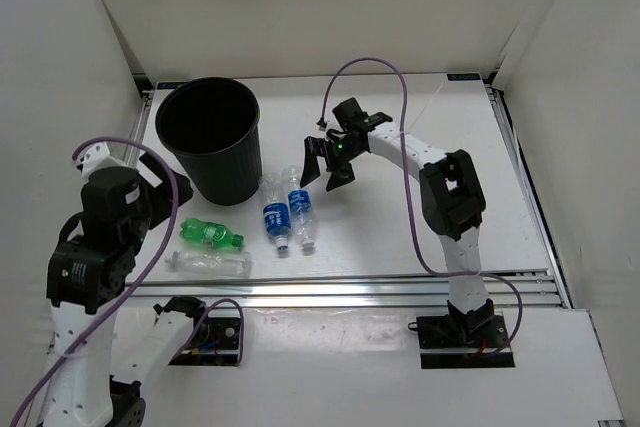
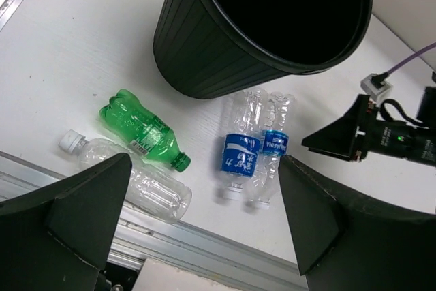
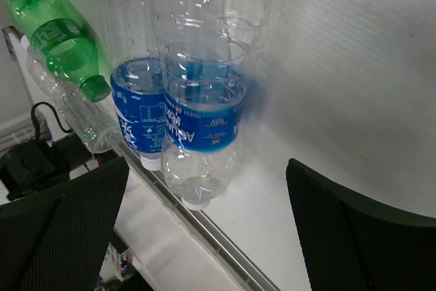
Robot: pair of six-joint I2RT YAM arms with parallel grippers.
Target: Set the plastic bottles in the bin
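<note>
The black bin (image 1: 209, 169) stands upright at the back left. Just right of its base lie two clear bottles with blue labels (image 1: 275, 215) (image 1: 301, 211), side by side with caps toward the near edge. A green bottle (image 1: 210, 235) and an unlabelled clear bottle (image 1: 208, 264) lie in front of the bin. My right gripper (image 1: 328, 167) hovers open just right of the blue-labelled pair (image 3: 204, 120), nothing between its fingers. My left gripper (image 2: 204, 165) is open and raised over the near edge, looking down on all the bottles (image 2: 139, 127) and the bin (image 2: 204, 52).
An aluminium rail (image 1: 350, 287) runs along the table's near edge, close to the bottle caps. White walls enclose the table on three sides. A purple cable (image 1: 370, 62) loops above the right arm. A small electronics box (image 1: 215, 337) sits below the rail.
</note>
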